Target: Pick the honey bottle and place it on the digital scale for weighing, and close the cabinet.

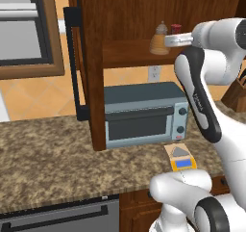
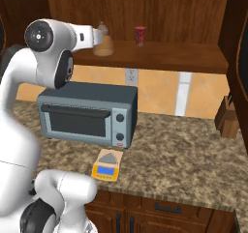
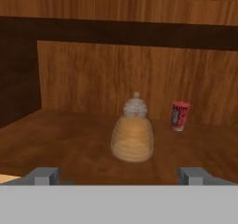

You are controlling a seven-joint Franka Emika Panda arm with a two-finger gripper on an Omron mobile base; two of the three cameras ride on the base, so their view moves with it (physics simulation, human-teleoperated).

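Note:
The honey bottle point(image 3: 132, 137), amber and beehive-shaped with a pale cap, stands upright on the open cabinet's lower shelf point(image 3: 60, 144). My gripper point(image 3: 119, 175) is open, level with that shelf, its two fingertips point(image 3: 44, 175) spread wide just short of the bottle and not touching it. From the base, the hand reaches in beside the honey bottle point(image 1: 158, 41) point(image 2: 102, 43). The cabinet door point(image 1: 91, 67) hangs open with its black bar handle point(image 1: 73, 62). The digital scale point(image 1: 180, 158) point(image 2: 107, 165) lies bare on the counter in front of the toaster oven.
A small red can point(image 3: 180, 116) point(image 2: 140, 35) stands on the shelf behind and to the right of the bottle. A grey toaster oven point(image 1: 144, 115) point(image 2: 87, 112) sits under the cabinet. A knife block point(image 2: 227, 118) stands at the right of the granite counter point(image 2: 184, 154).

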